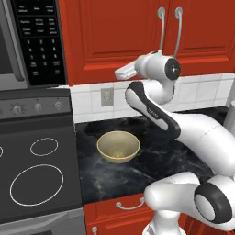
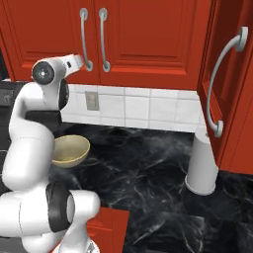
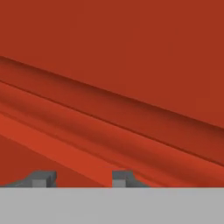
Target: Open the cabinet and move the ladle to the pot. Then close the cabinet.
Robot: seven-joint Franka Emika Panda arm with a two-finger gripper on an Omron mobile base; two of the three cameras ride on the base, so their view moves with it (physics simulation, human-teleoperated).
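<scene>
- Left base view: the arm rears up from the lower right, its wrist bent towards the cabinet (image 1: 137, 32), whose two red doors are both shut, the curved silver handles (image 1: 170, 30) side by side just above the wrist.
- The hand itself is tucked behind the wrist here, so I cannot make out the pincer from this side.
- Down on the black marble counter (image 1: 160, 156) sits the yellowish bowl (image 1: 118, 146), well below the hand and well apart from it.
- To the left, a dark stove top (image 1: 36, 174) with white burner rings, and a microwave keypad (image 1: 39, 39) above it.
- Right base view: the hand reaches in from the left, and the gripper (image 2: 85, 63) is in front of the door panel, clear of the handle.
- The pot (image 2: 201, 165) stands on the counter far off to the right, well apart from the hand, under a single-door wall cabinet (image 2: 232, 84) with one long handle.
- Hand view: red panelled door close up, moulding running on a slant.
- The two dark finger tips (image 3: 43, 178) rise at the bottom with a clear gap between them and nothing held; the pincer (image 3: 83, 178) is parted.
</scene>
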